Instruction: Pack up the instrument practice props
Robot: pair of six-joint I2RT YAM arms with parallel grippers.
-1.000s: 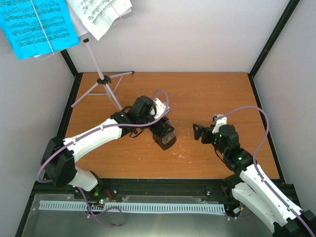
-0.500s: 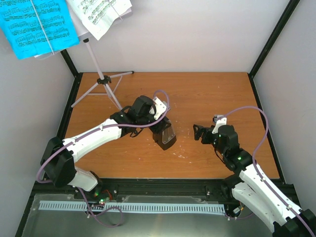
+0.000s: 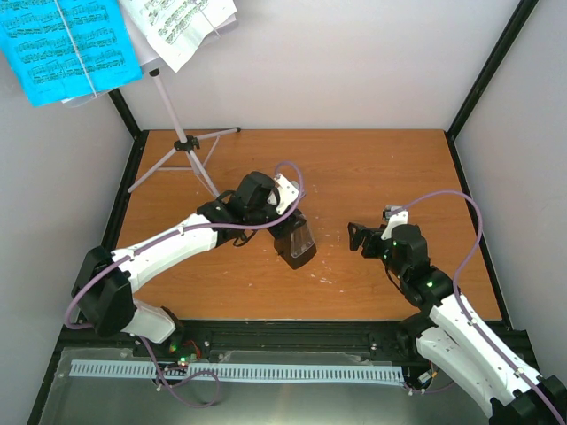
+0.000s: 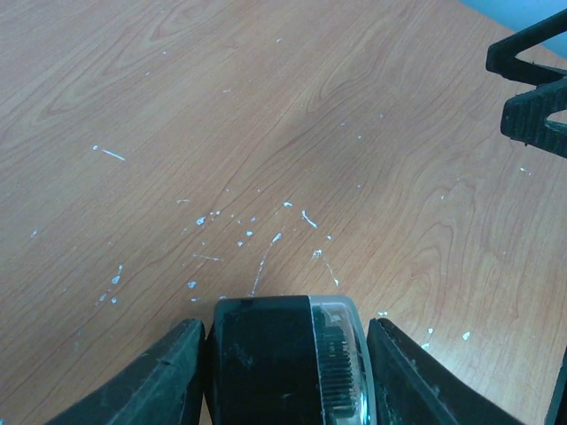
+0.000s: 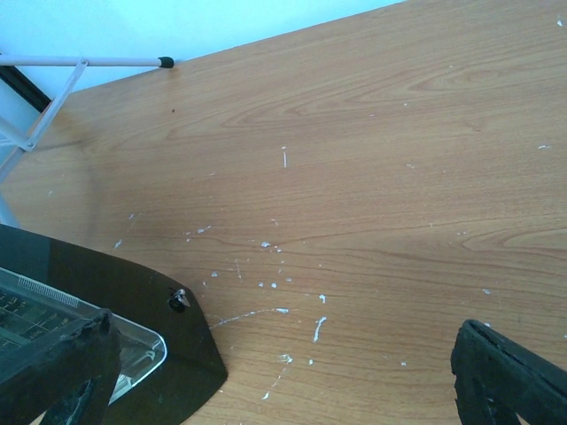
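The metronome [image 3: 299, 243] sits near the middle of the wooden counter [image 3: 372, 168], a little left of centre, leaning in the overhead view. It is black, with a clear cover over its face. The left tool [image 4: 282, 372] is clamped on it. In the left wrist view both dark fingers [image 4: 164, 376] press against its sides, with no gap showing on either side. Whether its base rests on the counter or hangs just above it is hard to tell from these views.

The right tool [image 3: 354, 239] is near the metronome's right side, apart from it and pointing toward it. Its fingers are spread wide with nothing between them. In the right wrist view the metronome's black base and clear cover fill the lower left corner, just beside the tool's left finger [image 5: 58, 363].

The music stand [image 3: 182, 142] is upright at the far left corner of the counter, with its thin silver legs splayed. One leg tip [image 5: 164, 62] shows at the top left of the right wrist view. The stand's pole runs up to the sheets. A blue sheet of music [image 3: 66, 44] is on the left and a white one [image 3: 182, 27] beside it, both well apart from the metronome.

Small white flecks [image 4: 248, 235] are scattered over the wood in front of the metronome. A purple cable [image 3: 461, 230] loops along the right arm.
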